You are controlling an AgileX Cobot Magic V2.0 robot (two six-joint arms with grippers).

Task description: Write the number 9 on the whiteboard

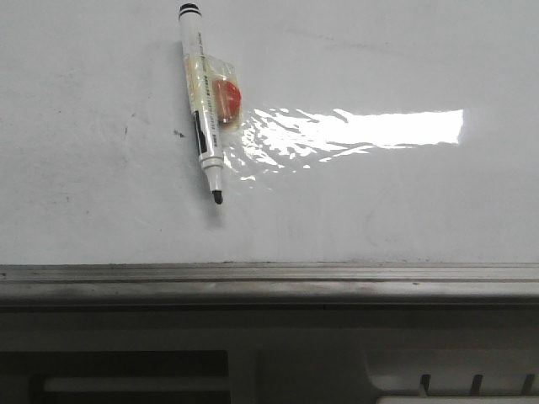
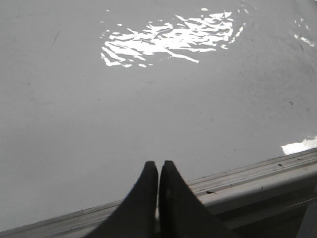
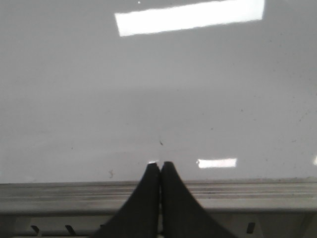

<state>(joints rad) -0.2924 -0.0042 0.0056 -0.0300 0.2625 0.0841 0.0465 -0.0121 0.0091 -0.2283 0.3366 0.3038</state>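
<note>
The whiteboard point(image 1: 379, 210) fills the front view, glossy white with faint smudges and a grey edge rail along its near side. No number 9 shows on it. A white marker pen point(image 1: 202, 105) with a black tip lies uncapped on the board at upper left, tip toward the rail, with a clear tape wrap and a red-orange disc point(image 1: 226, 98) on its barrel. Neither gripper appears in the front view. In the left wrist view my left gripper point(image 2: 158, 163) is shut and empty above the board's edge. My right gripper point(image 3: 160, 164) is likewise shut and empty over the rail.
Bright glare point(image 1: 370, 128) lies across the board right of the pen. The grey metal rail point(image 1: 269, 273) runs along the board's near edge, with the robot's grey base below it. Tiny dark specks point(image 1: 178, 133) dot the board near the pen.
</note>
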